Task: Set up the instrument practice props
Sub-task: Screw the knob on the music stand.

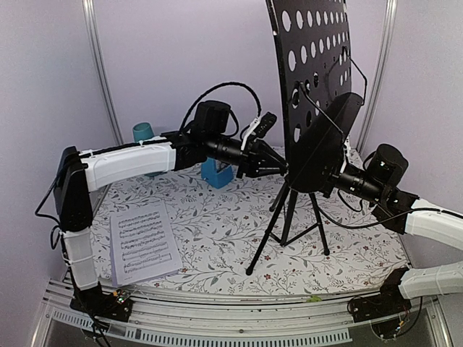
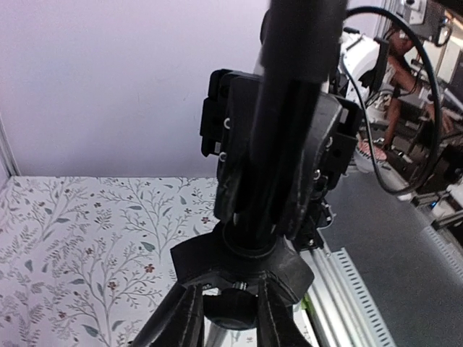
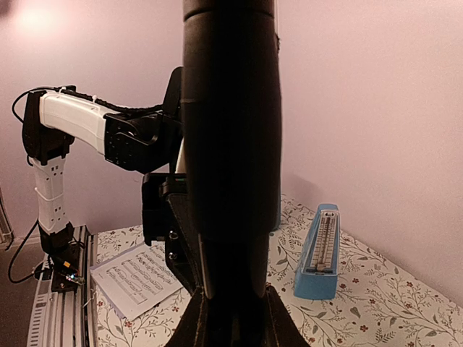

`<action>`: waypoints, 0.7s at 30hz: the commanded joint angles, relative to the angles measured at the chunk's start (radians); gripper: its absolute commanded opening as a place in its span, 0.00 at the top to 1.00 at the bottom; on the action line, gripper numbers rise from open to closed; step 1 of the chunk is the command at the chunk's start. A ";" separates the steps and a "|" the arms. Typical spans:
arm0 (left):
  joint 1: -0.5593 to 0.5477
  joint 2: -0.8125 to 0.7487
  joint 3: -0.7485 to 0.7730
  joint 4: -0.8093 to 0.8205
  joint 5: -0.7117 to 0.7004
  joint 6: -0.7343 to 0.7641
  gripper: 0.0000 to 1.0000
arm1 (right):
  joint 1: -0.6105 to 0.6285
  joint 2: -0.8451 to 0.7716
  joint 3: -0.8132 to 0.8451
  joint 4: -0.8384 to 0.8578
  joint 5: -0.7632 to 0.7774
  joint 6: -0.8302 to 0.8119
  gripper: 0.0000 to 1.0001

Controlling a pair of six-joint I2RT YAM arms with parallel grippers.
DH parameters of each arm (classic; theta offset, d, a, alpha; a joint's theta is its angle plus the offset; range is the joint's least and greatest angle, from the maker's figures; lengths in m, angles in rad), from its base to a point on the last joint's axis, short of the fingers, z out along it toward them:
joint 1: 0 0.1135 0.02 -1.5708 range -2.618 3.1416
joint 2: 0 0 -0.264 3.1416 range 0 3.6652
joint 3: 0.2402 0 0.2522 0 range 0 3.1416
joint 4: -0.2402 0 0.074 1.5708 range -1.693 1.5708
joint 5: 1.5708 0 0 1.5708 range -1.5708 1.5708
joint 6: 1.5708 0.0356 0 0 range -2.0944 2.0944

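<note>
The black tripod music stand stands at mid-right, its perforated tray tilted up high. My left gripper is shut on the stand's centre post from the left; in the left wrist view its fingers straddle the knob under the tripod hub. My right gripper is shut on the stand's dark upright post from the right. The white sheet-music page lies flat at front left on the floral table cover. The blue metronome stands behind my left arm and also shows in the right wrist view.
A teal cup stands at the back left by the wall. The floral table cover spans the table. Lavender walls close in at the back and sides. A metal rail runs along the near edge.
</note>
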 commanded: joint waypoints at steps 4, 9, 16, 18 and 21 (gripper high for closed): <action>0.007 0.072 0.036 -0.033 0.150 -0.342 0.79 | 0.005 -0.006 0.024 -0.038 -0.016 -0.010 1.00; 0.009 0.060 0.046 -0.081 0.046 -0.408 0.67 | 0.005 -0.005 0.023 -0.037 -0.019 -0.012 1.00; 0.030 0.043 0.075 -0.091 -0.095 -0.515 0.54 | 0.006 -0.011 0.020 -0.038 -0.019 -0.012 1.00; 0.032 0.038 0.087 -0.094 -0.115 -0.520 0.54 | 0.005 -0.013 0.019 -0.039 -0.019 -0.011 1.00; 0.035 0.051 0.118 -0.118 -0.125 -0.535 0.54 | 0.005 -0.014 0.016 -0.041 -0.018 -0.012 1.00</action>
